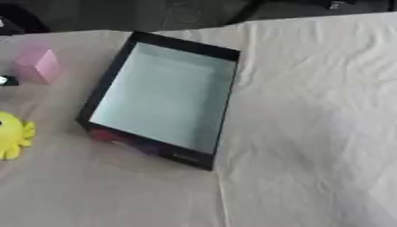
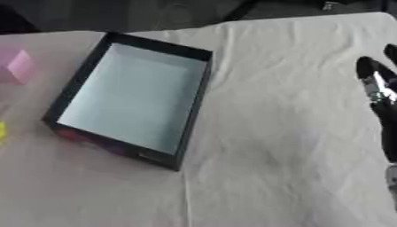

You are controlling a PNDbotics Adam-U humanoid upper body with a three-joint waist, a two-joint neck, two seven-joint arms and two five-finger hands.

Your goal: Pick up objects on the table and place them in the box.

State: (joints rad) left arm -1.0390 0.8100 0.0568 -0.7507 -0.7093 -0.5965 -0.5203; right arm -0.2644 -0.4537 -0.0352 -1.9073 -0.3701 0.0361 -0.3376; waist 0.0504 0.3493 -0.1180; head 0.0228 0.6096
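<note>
A black-walled box (image 1: 108, 80) with a pale, bare inside stands on the cloth-covered table, left of centre and turned askew. To its left stands a pink block (image 1: 39, 64). A yellow toy with lobed edges (image 1: 11, 134) lies at the left edge, nearer to me. My right hand (image 2: 378, 93) is at the right edge in the right eye view, fingers straight and pointing away, holding nothing, well apart from the box. My left hand just shows at the left edge in the left eye view, beside the pink block.
A cream cloth (image 1: 310, 133) covers the table, wrinkled, with a wide bare stretch to the right of the box. The table's far edge (image 1: 310, 20) meets a dark background.
</note>
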